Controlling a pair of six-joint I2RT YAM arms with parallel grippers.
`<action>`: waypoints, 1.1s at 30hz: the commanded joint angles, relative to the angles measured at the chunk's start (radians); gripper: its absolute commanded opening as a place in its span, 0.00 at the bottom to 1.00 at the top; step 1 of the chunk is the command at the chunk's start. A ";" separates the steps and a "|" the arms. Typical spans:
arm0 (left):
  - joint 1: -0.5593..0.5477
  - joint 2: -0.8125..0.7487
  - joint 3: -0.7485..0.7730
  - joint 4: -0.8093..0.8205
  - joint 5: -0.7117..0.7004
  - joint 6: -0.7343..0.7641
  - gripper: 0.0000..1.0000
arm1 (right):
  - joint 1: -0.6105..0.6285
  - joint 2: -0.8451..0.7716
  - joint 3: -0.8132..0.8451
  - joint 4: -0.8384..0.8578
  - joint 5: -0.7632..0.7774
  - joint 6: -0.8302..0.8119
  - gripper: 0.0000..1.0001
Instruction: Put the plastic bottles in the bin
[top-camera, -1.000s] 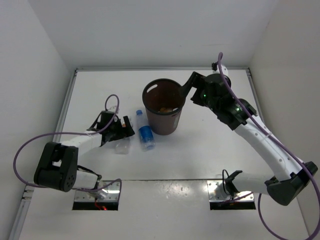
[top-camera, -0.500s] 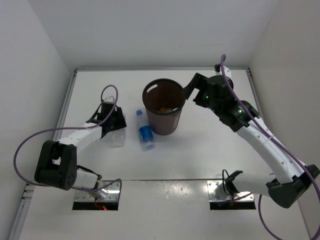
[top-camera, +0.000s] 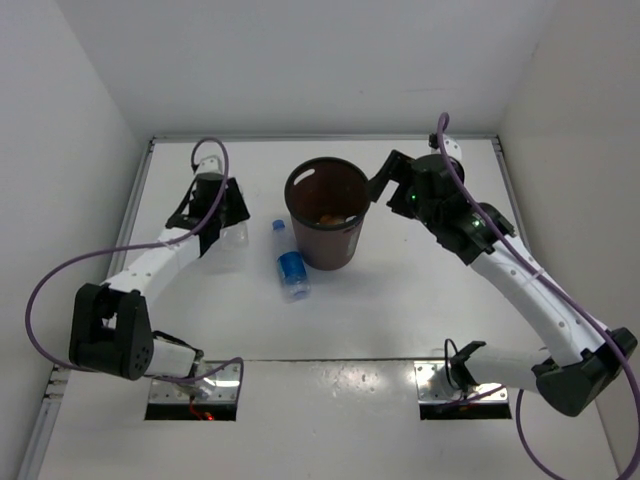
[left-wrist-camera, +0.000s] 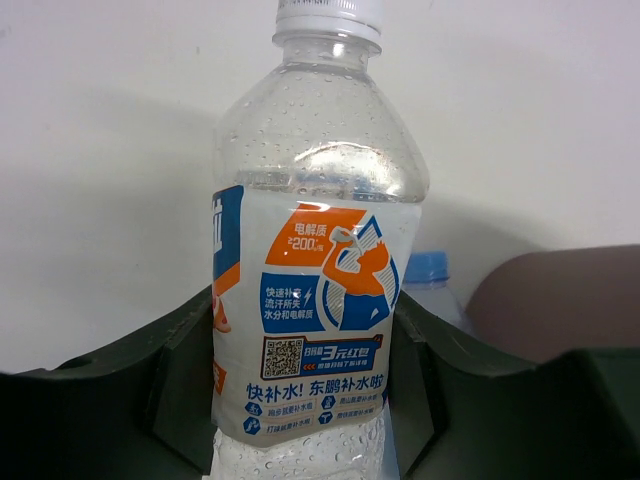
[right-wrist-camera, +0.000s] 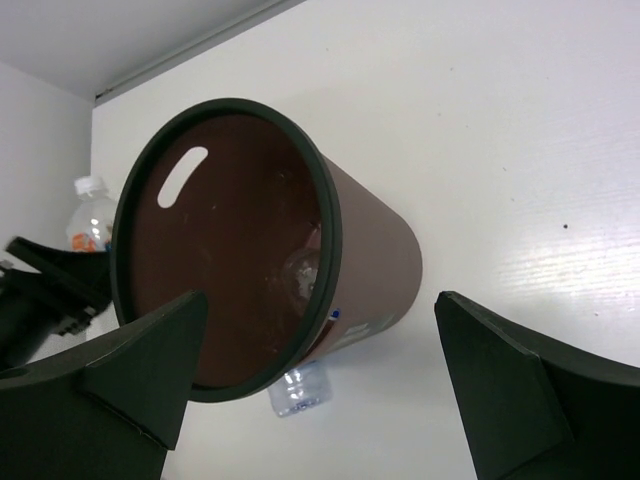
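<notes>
Clear plastic bottle, white-blue-orange label: left gripper jaws clamp it, long axis across fingers, cap pointing up. Label reads "快补水! 东鹏补水啦". Right gripper jaws spread beside dark brown round bin.

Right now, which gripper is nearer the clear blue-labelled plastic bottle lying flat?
Left. The left gripper, holding a white-capped clear bottle, is beside the lying bottle; the right gripper is across the dark brown round bin.

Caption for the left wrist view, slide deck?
Left end effector holding a labelled clear bottle, brown bin edge behind at right.
</notes>
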 joint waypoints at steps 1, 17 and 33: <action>0.007 -0.032 0.117 0.049 -0.032 -0.027 0.28 | -0.012 -0.007 -0.002 0.024 0.020 0.014 0.98; -0.007 0.170 0.639 0.032 0.146 -0.302 0.25 | -0.030 0.001 0.057 -0.162 0.024 0.033 0.98; -0.247 0.099 0.497 0.071 0.044 -0.179 0.25 | -0.030 -0.047 0.054 -0.216 0.037 0.024 0.98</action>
